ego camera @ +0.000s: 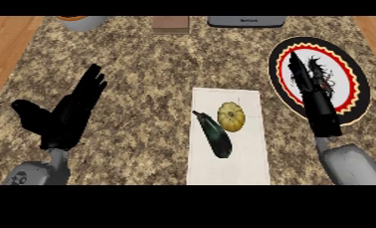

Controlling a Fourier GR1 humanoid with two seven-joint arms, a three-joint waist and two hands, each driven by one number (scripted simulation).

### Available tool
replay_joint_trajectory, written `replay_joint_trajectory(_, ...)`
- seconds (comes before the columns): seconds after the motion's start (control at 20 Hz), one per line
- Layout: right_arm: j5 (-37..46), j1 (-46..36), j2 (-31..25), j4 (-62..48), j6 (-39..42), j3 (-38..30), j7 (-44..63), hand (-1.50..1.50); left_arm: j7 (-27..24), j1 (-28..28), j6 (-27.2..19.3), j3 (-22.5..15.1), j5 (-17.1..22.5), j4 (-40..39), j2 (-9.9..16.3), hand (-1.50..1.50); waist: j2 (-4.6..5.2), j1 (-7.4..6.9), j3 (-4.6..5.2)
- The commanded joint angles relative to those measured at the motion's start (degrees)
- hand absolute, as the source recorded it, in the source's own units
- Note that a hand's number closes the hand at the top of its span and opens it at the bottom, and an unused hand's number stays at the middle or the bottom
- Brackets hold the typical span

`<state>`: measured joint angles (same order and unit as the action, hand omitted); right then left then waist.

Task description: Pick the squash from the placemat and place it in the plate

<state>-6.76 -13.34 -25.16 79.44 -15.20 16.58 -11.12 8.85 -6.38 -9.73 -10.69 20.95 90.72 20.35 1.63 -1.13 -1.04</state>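
1. Right hand (317,103): fingers straight, holding nothing, over the plate (352,79).
2. Squash (231,116) on placemat (228,165), left of that hand, beside eggplant (214,135).
3. Left hand (67,111): open, resting.

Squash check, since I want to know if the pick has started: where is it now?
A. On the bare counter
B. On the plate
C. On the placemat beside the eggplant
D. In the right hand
C: the yellow squash lies on the white placemat next to the dark eggplant, and neither hand touches it.
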Motion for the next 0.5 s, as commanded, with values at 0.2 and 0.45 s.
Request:
replay_joint_trajectory(0.2, -9.89, -9.17, 5.77, 0.66, 23.04, 11.53, 10.40, 1.50, 1.74, -0.56, -5.19, -1.58, -7.80, -4.66, 1.34, 0.00, -0.67, -3.02, 0.97)
replay_joint_trajectory(0.45, 25.30, -20.39, -13.51, 3.50, 15.85, 19.30, 0.00, 1.50, 3.12, 1.52, -5.39, -2.52, -7.80, -6.87, 0.75, 0.00, -2.12, -2.89, 1.46)
